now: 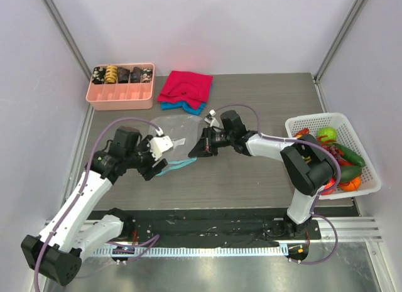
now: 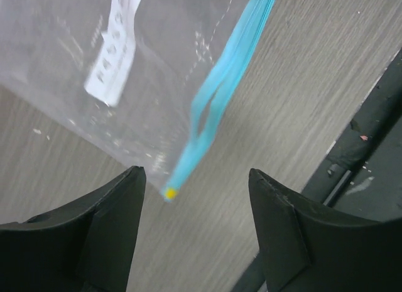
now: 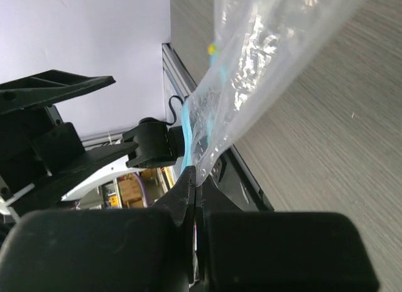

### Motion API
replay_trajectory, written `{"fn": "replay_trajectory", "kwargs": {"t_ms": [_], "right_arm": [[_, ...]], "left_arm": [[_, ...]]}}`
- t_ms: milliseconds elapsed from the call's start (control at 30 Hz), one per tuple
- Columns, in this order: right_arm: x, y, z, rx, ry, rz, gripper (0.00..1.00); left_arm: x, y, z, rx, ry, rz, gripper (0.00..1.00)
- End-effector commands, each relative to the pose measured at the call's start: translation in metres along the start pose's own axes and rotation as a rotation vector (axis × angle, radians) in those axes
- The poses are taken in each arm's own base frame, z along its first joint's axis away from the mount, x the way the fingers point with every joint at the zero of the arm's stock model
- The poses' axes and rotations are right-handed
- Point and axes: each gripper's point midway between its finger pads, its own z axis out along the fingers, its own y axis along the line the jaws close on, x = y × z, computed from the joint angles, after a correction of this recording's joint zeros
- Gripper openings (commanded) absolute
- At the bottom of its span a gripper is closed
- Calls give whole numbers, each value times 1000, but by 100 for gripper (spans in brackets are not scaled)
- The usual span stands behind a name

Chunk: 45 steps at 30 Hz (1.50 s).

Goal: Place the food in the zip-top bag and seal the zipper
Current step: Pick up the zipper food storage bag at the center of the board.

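While the right gripper held it up off the grey table (image 1: pixel 251 179) between the two arms, the zip-top bag (image 1: pixel 173 132) was clear and crinkled, with a white printed label (image 2: pixel 116 44) on its face and nothing visible inside it. The zipper (image 2: pixel 220 91) ran along one edge as a thin teal-blue strip; part of it had split into two bands with a narrow gap between them, and it ended in a small yellow tip (image 2: pixel 169 193). The right gripper (image 3: pixel 196 179) was fully closed, its two fingers pressed together on a pinch of the clear plastic close to the teal strip, and the film rose out of that pinch in a taut fold. The left gripper (image 2: pixel 196 176) stood wide apart, its black fingers (image 2: pixel 107 229) on either side of the yellow end of the zipper, near it but holding nothing. The food (image 1: pixel 339 155) sat well apart in a white mesh basket (image 1: pixel 314 118) at the table's right edge, a green fruit (image 1: pixel 326 135) uppermost. A pink tray (image 1: pixel 121 100) and folded red and blue cloths (image 1: pixel 185 90) lay at the far side.
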Motion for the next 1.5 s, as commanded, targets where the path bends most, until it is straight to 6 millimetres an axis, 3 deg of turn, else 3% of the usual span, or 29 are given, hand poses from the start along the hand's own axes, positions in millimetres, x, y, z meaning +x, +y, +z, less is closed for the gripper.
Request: {"fn": "replay_trajectory", "kwargs": {"t_ms": [0, 267, 733, 967, 1133, 1167, 1200, 1267, 1300, 1333, 1367, 1400, 1433, 1467], "right_arm": [[-2, 28, -12, -64, 38, -22, 1], [-5, 38, -18, -93, 23, -2, 1], [-6, 51, -19, -151, 36, 36, 1], [0, 57, -22, -186, 75, 43, 1], [-2, 52, -18, -158, 110, 39, 1], [-7, 57, -17, -159, 101, -13, 1], [-8, 49, -13, -128, 112, 8, 1], [-24, 60, -9, -135, 96, -82, 1], [-31, 57, -8, -102, 83, -78, 7], [-45, 49, -6, -76, 60, -89, 22], [-67, 67, -9, -90, 12, -180, 30], [-78, 59, -12, -36, -17, -161, 39], [-91, 61, -18, -20, -46, -184, 51], [-115, 68, -34, -3, -113, -215, 58]], "left_arm": [[-35, 19, 15, -125, -122, 138, 66], [-22, 5, 35, -43, -109, 227, 64], [-12, 7, 66, -30, -84, 221, 61], [-15, 30, 78, -156, -87, 226, 44], [-24, 15, 70, -78, -114, 216, 23], [-19, 10, 69, -52, -96, 201, 9], [-29, 6, 63, -24, -117, 191, 0], [-23, -8, 59, 49, -63, 99, 0], [-37, -7, 52, 54, -73, 65, 0], [-38, -6, 49, 49, -43, 5, 0], [-27, -10, 53, 64, 47, -129, 0], [-38, -4, 48, 33, 57, -201, 0], [-34, 1, 50, 2, 104, -260, 0], [-30, 1, 56, 7, 149, -319, 0]]}}
